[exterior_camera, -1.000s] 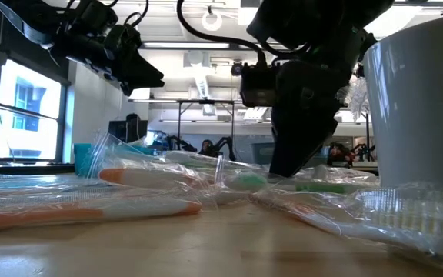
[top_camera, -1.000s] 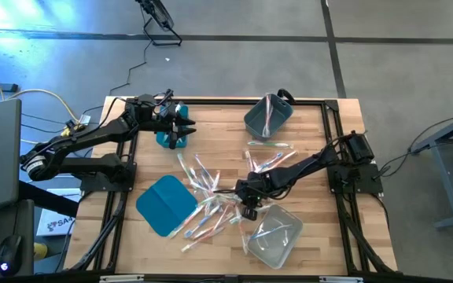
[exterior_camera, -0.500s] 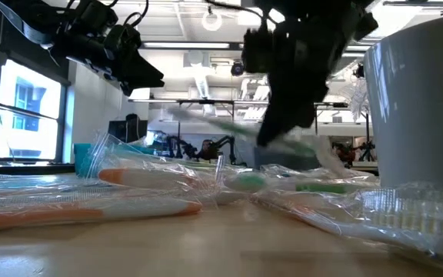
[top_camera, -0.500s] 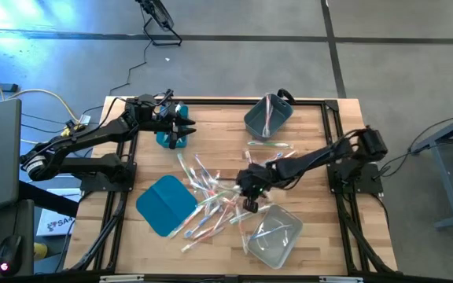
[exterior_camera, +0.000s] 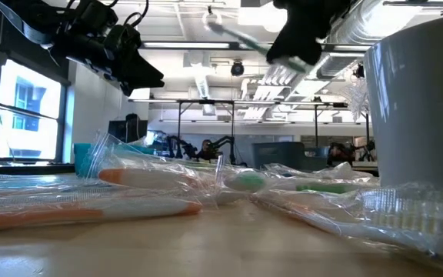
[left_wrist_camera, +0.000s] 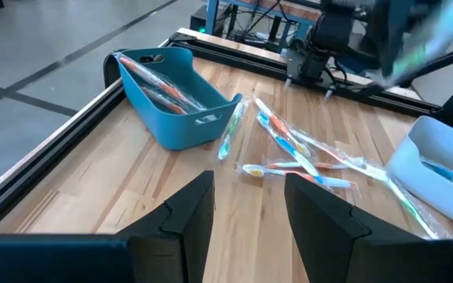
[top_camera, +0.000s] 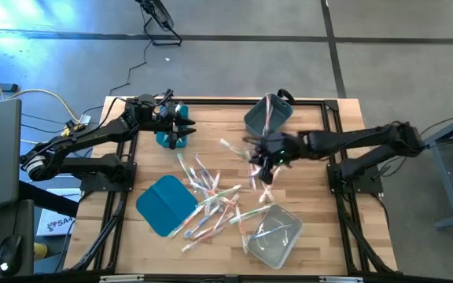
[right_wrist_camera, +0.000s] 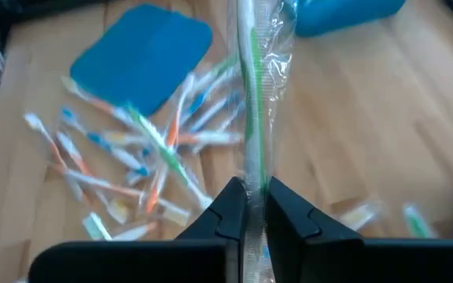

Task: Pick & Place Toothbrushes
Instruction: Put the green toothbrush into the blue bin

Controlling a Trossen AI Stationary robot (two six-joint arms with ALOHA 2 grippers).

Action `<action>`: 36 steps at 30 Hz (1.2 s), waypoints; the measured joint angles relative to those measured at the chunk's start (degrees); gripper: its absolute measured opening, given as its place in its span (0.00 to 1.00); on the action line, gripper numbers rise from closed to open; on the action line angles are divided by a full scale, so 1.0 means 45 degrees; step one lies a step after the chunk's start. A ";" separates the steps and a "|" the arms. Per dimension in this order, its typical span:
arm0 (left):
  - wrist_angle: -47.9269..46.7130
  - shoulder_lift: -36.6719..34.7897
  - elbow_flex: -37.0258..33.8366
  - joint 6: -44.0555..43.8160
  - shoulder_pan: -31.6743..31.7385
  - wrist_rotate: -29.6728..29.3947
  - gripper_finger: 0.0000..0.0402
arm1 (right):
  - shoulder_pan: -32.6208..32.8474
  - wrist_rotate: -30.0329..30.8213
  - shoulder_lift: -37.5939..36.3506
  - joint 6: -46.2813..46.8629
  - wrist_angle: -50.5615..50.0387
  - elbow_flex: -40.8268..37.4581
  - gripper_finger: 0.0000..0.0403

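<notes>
Right gripper: closed tight on a wrapped green toothbrush, which is pinched near one end so that most of its length juts out ahead of the fingers; it is held in the air, clear of the table.
Left gripper: fingers spread apart, nothing between them; it is parked above the table's far left corner, just beside a teal bin.
Grey-blue bin: found just beyond the right gripper in the high view, with toothbrushes already inside; judged the likely drop point.
Clear bin: lies nearer the table's front than the right gripper.
Loose toothbrushes: scattered on the wood below and to the side of the right gripper, next to the flat teal lid.
Risk, slip: the crinkled wrapper, not the handle alone, is gripped, so the brush could be let slide out during travel.
Risk, swing: the long free end can be knocked against the bin's rim, and the brush could be left hanging over the edge or dropped outside.
Risk, release: if the fingers are opened too high, the light brush may be bounced out.
</notes>
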 joint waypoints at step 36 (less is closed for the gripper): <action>0.0013 0.0000 0.0000 0.0360 0.0000 -0.1160 0.38 | -0.4315 -0.4369 -0.2618 -0.2579 0.9920 -0.6362 0.05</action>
